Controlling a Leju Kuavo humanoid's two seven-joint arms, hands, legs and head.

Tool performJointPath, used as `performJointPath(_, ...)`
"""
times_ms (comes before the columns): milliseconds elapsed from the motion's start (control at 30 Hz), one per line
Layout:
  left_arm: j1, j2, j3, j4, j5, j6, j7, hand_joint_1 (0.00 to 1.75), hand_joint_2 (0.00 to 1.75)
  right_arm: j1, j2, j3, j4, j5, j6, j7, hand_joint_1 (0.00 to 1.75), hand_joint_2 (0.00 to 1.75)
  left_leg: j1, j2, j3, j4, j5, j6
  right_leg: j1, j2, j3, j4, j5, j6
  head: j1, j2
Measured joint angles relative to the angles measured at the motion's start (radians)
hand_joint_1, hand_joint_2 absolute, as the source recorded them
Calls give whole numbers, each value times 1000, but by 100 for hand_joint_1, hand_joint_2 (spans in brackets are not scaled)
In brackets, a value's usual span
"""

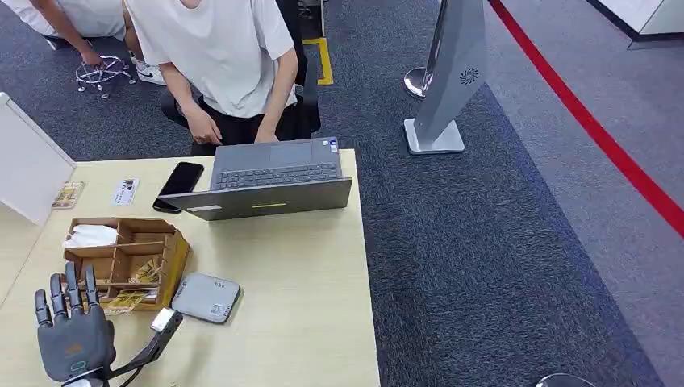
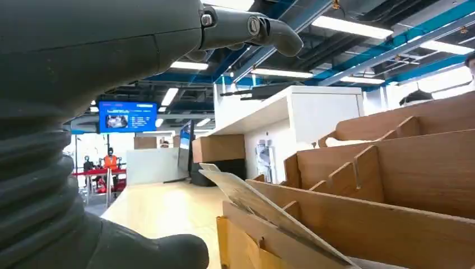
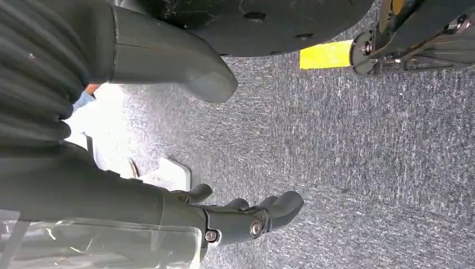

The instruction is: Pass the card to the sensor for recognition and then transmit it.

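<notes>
Hovering just beside the organizer (image 1: 121, 258), the left hand (image 1: 72, 334) is empty, fingers spread. A card (image 1: 125, 301) leans in the organizer's near slot, just beyond the fingers.

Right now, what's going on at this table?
A humanoid robot stands at a wooden table with its left robot hand raised, fingers spread and holding nothing, just short of a wooden organizer that has cards in it. A grey sensor lies on the table beside the organizer. No card has been picked up yet. The right robot hand hangs over the carpet, holding nothing. Across the table a person works at a laptop.
</notes>
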Motion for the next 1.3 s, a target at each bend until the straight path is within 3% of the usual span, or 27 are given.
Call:
performJointPath(333,-2,21,-17,11,0,0,38,0,175,0,0,-6,0,-2,0,-8,0,175,0,0,0,0,0,0,0,0,0,0,0,0,0,0)
performJointPath(1033,-6,28,-19,18,0,0,29,0,175,0,0,-13,0,-4,0,-11,0,175,0,0,0,0,0,0,0,0,0,0,0,0,0,0)
performJointPath(1300,-12,43,-82,18,0,0,55,0,175,-1,0,-21,0,-7,0,-14,0,175,0,0,0,0,0,0,0,0,0,0,0,0,0,0)
